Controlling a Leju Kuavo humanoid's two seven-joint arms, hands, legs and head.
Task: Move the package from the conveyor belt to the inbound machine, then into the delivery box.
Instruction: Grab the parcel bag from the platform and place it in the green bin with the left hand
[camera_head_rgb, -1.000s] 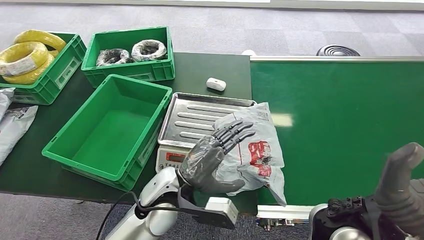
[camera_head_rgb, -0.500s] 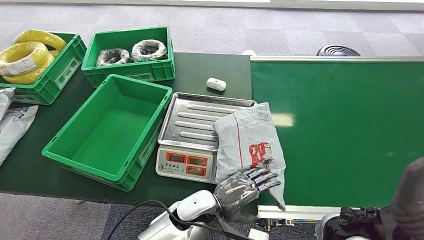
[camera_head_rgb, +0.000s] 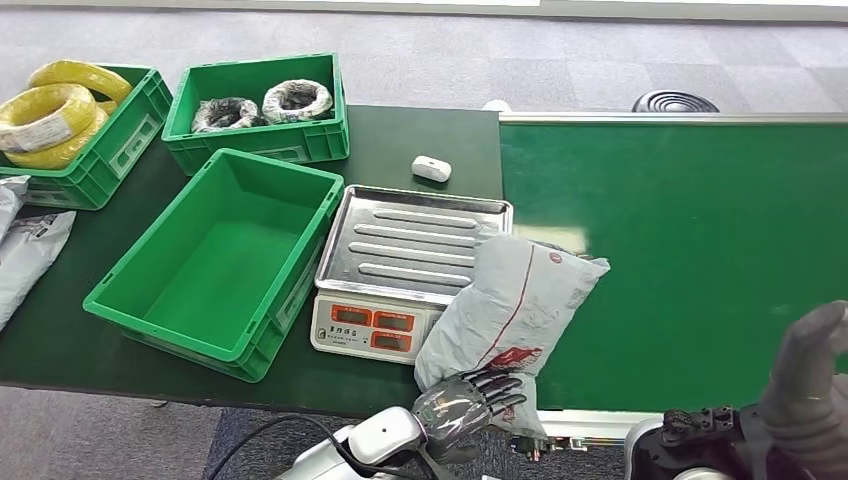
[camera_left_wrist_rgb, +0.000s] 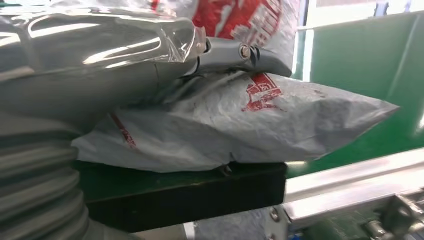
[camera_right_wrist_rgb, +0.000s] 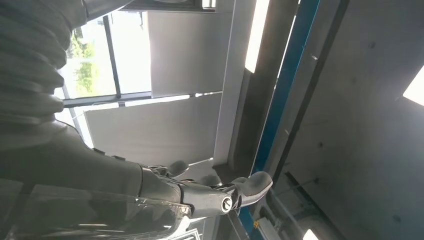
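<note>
Package: grey plastic mailer bag with red print (camera_head_rgb: 515, 305) lies across the seam between the green conveyor belt (camera_head_rgb: 690, 250) and the steel-topped weighing scale (camera_head_rgb: 405, 265), long axis diagonal.
Left hand: left hand (camera_head_rgb: 462, 400) sits at the bag's near end, fingers touching it; grip unclear.
Right hand: right hand (camera_head_rgb: 805, 385) farther off, fingers apart, empty.
Nearer: left.

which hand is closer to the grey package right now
Left. The left hand is at the package's near end, fingers on its upper side at the table edge. The right hand is raised well off to the side, past the conveyor belt, touching nothing.
</note>
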